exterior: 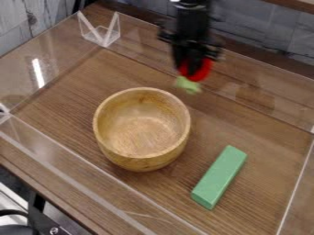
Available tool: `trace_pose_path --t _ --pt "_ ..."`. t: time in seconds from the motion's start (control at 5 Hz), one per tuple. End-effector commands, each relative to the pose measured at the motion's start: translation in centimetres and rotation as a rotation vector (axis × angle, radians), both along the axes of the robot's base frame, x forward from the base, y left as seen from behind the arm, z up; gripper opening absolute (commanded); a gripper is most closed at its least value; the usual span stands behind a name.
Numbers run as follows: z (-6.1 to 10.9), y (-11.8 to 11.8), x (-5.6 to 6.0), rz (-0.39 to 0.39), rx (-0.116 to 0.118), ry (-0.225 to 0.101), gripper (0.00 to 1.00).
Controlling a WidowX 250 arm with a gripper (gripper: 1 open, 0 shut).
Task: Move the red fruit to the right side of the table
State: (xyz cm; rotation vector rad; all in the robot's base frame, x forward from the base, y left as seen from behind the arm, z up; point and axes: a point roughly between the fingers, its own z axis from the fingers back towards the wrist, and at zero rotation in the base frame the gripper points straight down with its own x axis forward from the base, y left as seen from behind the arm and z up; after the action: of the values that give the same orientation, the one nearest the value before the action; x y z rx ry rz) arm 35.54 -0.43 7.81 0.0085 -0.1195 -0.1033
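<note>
My gripper (pixel 193 66) points straight down over the far middle of the table (pixel 258 110). Its black fingers are shut on the red fruit (pixel 194 70), a small red toy whose green leafy end (pixel 188 83) hangs below the fingertips. The fruit is held a little above the wood, behind and to the right of the wooden bowl. The upper part of the fruit is hidden by the fingers.
A wooden bowl (pixel 142 127) stands in the middle of the table. A green rectangular block (pixel 218 177) lies near the front right. Low clear acrylic walls (pixel 98 27) border the tabletop on all sides.
</note>
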Motion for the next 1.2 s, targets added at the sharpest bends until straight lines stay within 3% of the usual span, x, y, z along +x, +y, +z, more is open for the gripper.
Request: trace_pose_path --t 0.0,0.2,0.6,0.8,1.0 --pt "0.2 -3.1 0.2 0.004 -0.011 -0.046 0.00" --pt "-1.4 -5.9 -1.2 -0.011 -0.019 -0.029 0.00" --pt "-4.7 -9.1 -1.5 -0.063 -0.030 -0.017 0.00" --pt "-4.6 -9.4 -1.1 -0.057 -0.039 -0.018 1.00" --pt "-4.5 -9.8 -0.7 -0.047 -0.050 -0.022 1.00"
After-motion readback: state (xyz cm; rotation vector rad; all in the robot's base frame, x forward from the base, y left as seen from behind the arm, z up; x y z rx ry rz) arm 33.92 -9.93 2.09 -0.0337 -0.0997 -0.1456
